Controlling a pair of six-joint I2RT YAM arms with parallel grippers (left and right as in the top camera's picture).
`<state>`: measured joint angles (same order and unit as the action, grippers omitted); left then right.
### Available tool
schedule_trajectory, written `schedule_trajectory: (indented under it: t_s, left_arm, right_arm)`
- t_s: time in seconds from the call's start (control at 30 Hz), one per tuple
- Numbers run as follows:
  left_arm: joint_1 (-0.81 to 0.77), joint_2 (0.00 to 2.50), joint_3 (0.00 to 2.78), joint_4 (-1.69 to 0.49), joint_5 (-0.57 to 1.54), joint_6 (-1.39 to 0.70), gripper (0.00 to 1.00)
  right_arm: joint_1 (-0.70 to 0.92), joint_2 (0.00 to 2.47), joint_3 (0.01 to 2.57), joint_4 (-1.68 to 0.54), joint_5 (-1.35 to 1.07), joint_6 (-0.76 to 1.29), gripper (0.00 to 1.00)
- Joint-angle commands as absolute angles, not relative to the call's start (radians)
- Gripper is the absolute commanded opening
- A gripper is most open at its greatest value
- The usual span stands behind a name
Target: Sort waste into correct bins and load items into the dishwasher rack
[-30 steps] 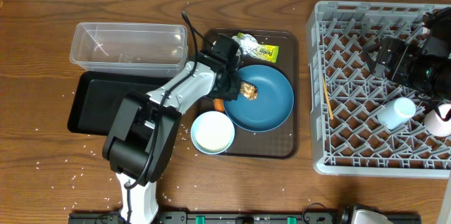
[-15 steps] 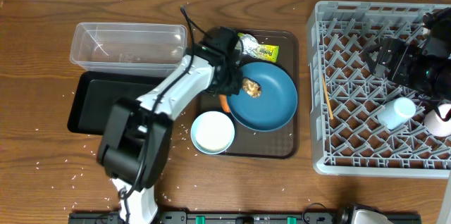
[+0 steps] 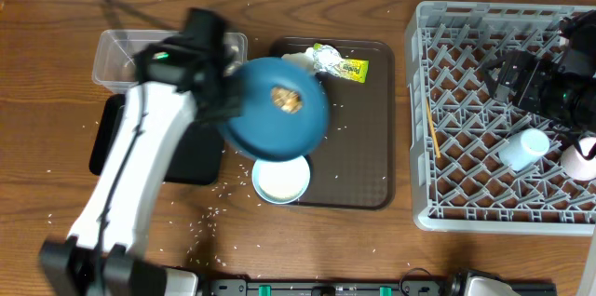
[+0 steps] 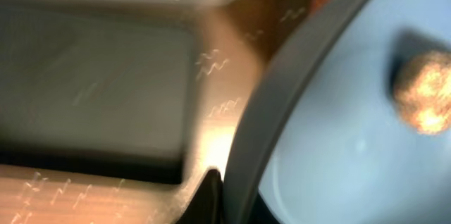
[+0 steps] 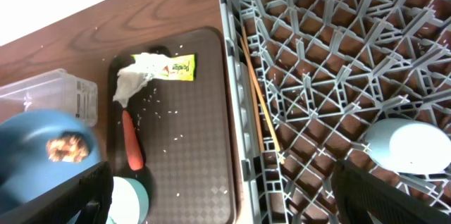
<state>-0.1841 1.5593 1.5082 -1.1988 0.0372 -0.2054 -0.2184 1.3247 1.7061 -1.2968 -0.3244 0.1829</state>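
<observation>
Dark-blue glossy round plate (image 3: 275,110), a crumbly brown food lump (image 3: 286,100) on it, hangs over the edge between black tray (image 3: 112,138) and brown serving tray (image 3: 358,147). I read the left gripper (image 3: 228,110) pinched tight on its left rim. Right gripper (image 5: 232,196) stands wide and empty above the grey lattice rack (image 3: 484,119), well apart.

The plate (image 3: 265,133) looks glossy, the tub (image 3: 116,63) clear plastic, the table (image 3: 56,7) grained wood.

Motion smears the left wrist view; the plate (image 4: 338,146) runs off at 3 o'clock and, overhead, hides the carrot (image 5: 133,151).
</observation>
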Motion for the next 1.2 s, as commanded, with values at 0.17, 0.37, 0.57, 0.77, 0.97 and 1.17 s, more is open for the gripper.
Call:
schedule_trajectory:
  t_s: [0.17,0.37,0.57,0.77,0.97,1.17]
  left_arm:
    - [0.02,1.433,1.529,-1.408,-0.395,-0.384,0.06]
    - [0.036,1.466,1.472,-1.502,-0.684,-0.58,0.07]
    - [0.031,1.57,1.452,-1.482,-0.864,-0.679,0.06]
    - [-0.062,1.677,1.452,-1.461,-1.048,-0.675,0.06]
    - [-0.162,1.735,1.452,-1.435,-1.153,-0.654,0.06]
    - [-0.196,1.739,1.452,-1.447,-1.177,-0.653,0.06]
  right_arm:
    - [-0.212,1.33,1.705,-1.285,-0.317,0.186,0.93]
    - [-0.212,1.33,1.705,-1.271,-0.318,0.186,0.93]
    - [-0.212,1.33,1.705,-1.267,-0.318,0.186,0.93]
    - [-0.212,1.33,1.705,-1.268,-0.318,0.186,0.93]
    - [-0.212,1.33,1.705,-1.267,-0.318,0.186,0.94]
    - [-0.212,1.33,1.705,-1.268,-0.318,0.186,0.93]
